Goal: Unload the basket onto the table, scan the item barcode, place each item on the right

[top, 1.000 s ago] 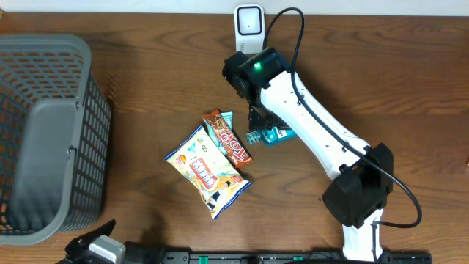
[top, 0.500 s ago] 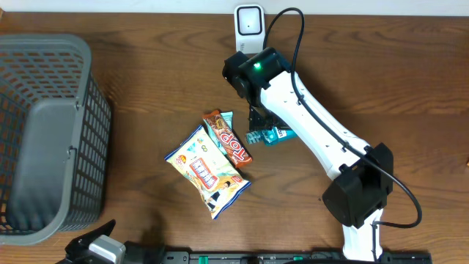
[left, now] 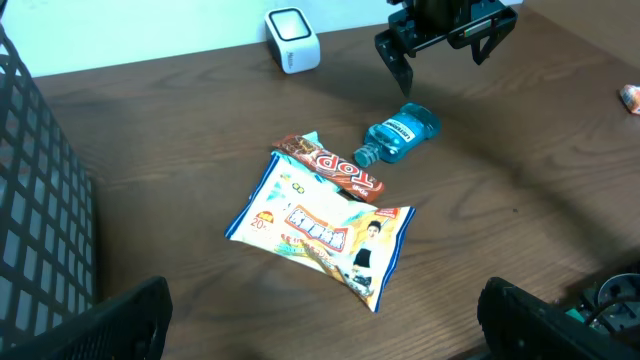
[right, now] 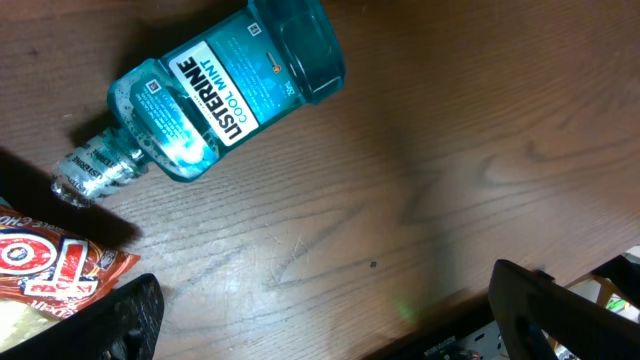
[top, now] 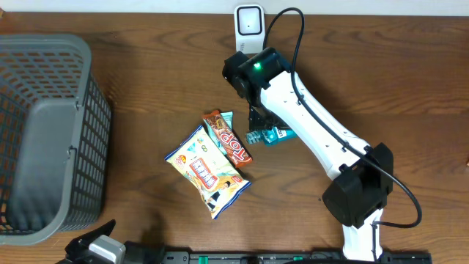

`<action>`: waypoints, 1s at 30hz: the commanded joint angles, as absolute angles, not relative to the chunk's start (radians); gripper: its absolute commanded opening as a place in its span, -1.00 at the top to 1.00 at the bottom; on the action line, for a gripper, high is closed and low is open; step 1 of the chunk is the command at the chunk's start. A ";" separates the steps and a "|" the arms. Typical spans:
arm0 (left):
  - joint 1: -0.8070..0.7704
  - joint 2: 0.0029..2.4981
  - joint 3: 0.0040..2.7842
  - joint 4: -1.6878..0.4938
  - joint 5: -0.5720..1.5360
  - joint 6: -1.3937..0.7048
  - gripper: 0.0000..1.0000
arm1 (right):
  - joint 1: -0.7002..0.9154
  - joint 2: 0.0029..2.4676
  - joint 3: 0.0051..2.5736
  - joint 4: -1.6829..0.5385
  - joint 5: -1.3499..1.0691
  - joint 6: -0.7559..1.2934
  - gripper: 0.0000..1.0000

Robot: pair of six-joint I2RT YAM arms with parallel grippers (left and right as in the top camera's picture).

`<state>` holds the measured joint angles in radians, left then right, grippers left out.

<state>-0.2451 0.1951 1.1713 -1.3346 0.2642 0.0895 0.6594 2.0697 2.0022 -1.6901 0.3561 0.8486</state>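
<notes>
Near the middle of the brown wooden surface, a small teal plastic mouthwash bottle is lying on its side, label upward. Its clear cap is pointing toward an orange-brown chocolate bar wrapper just beside it, which is overlapping a yellow-and-white snack bag. The right claw is hovering above the bottle, spread wide and carrying nothing; the left claw is waiting at the near edge, equally wide and empty. The bottle is probably going to feel light, rigid and slick, and inclined to roll. Gripping across its broad body, clear of any printed code, is looking safest for presenting it to the white box-shaped scanner.
</notes>
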 commanded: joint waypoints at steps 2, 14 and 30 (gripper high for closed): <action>-0.244 0.192 1.175 -1.332 0.276 0.093 -0.96 | 0.661 2.068 1.998 -1.676 0.384 0.867 -0.99; -0.244 0.192 1.175 -1.332 0.276 0.093 -0.96 | 0.660 2.074 1.997 -1.374 0.395 0.847 -0.98; -0.244 0.192 1.175 -1.332 0.276 0.093 -0.96 | 0.638 2.277 1.993 -1.388 0.258 0.997 -0.98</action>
